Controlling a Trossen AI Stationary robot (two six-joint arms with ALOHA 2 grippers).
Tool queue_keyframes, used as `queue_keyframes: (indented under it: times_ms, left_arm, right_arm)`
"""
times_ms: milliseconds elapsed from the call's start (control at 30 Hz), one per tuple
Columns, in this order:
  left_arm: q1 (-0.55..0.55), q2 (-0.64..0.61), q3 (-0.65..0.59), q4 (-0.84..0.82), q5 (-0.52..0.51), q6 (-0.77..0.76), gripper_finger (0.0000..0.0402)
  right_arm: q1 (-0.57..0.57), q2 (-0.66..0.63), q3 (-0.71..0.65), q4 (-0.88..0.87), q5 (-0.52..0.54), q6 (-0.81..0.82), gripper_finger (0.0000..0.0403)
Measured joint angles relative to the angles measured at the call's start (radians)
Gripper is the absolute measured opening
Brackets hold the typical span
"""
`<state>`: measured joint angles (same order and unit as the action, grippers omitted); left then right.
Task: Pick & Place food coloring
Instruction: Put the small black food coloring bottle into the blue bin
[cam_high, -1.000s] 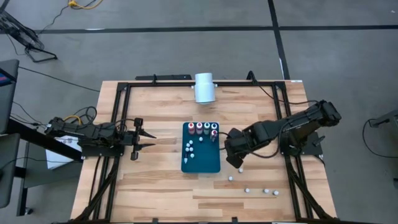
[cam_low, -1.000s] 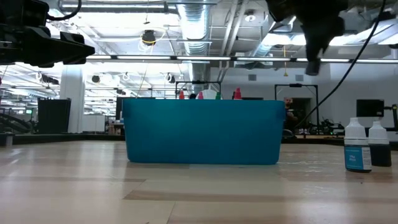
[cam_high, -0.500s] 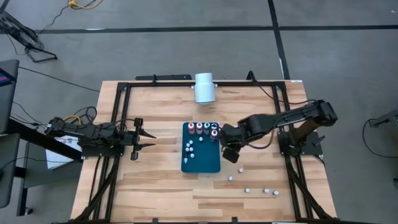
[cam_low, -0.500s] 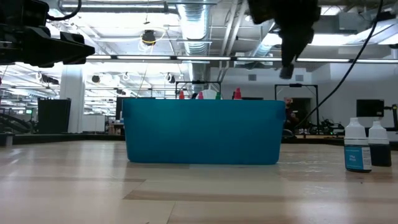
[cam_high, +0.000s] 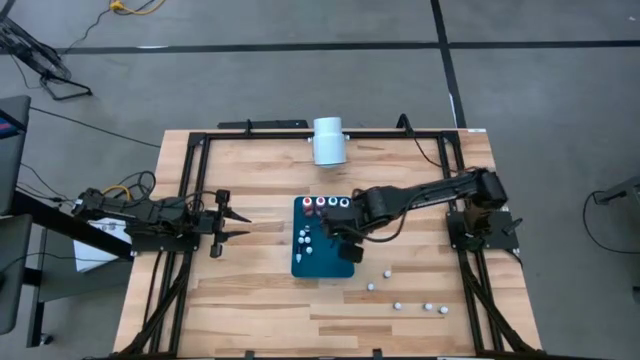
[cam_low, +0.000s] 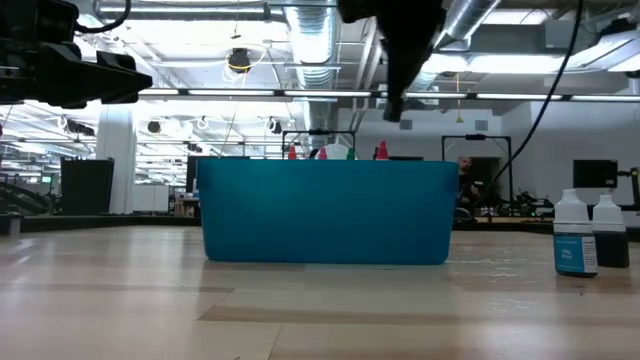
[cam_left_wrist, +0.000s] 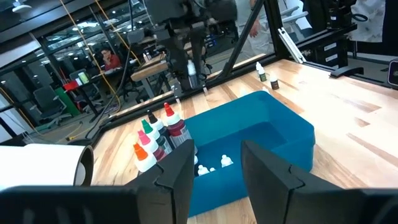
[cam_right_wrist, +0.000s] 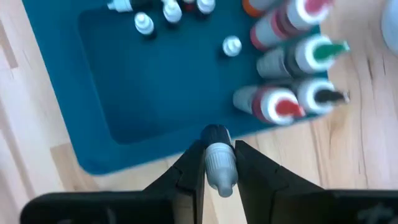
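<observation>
Parked at the left side of the table, the left gripper (cam_high: 240, 226), fingers apart and holding nothing, aimed toward the middle. At centre, the teal bin (cam_high: 325, 265), with a row of taller food coloring bottles (cam_high: 327, 207) standing upright at its far end and a few tiny whitish ones (cam_high: 306, 240) loose on its floor. Just right of those, hovering above the bin, the right gripper (cam_high: 345, 240), clamped tight on one small pale-capped bottle (cam_right_wrist: 219, 167), body end poking out past the fingertips. From the right wrist view, held close to the bin's near wall rather than over its open middle. Risky, probably: released here, liable to clip the rim and tumble out onto the wood; dropped from this height, liable to bounce or roll into the standing row and topple it. Farther right, several more little bottles (cam_high: 400, 300) scattered on the tabletop, waiting to be collected. As for writing: a blue label on one of the two bottles (cam_low: 573, 235) in the low view, print too small to read; no brand legible anywhere.
</observation>
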<state>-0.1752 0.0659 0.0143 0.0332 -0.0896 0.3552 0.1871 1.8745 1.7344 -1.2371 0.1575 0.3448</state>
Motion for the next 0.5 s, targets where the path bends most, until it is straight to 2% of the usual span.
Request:
queue_keyframes:
  times_ms: [167, 500]
  left_arm:
    - [0.000, 0.000, 0.000, 0.000, 0.001, 0.000, 0.0123]
    - [0.000, 0.000, 0.000, 0.000, 0.003, 0.000, 0.0123]
  right_arm:
    - [0.000, 0.062, 0.056, -0.005, 0.002, -0.042, 0.0064]
    - [-0.002, 0.133, 0.059, 0.011, 0.002, -0.057, 0.0064]
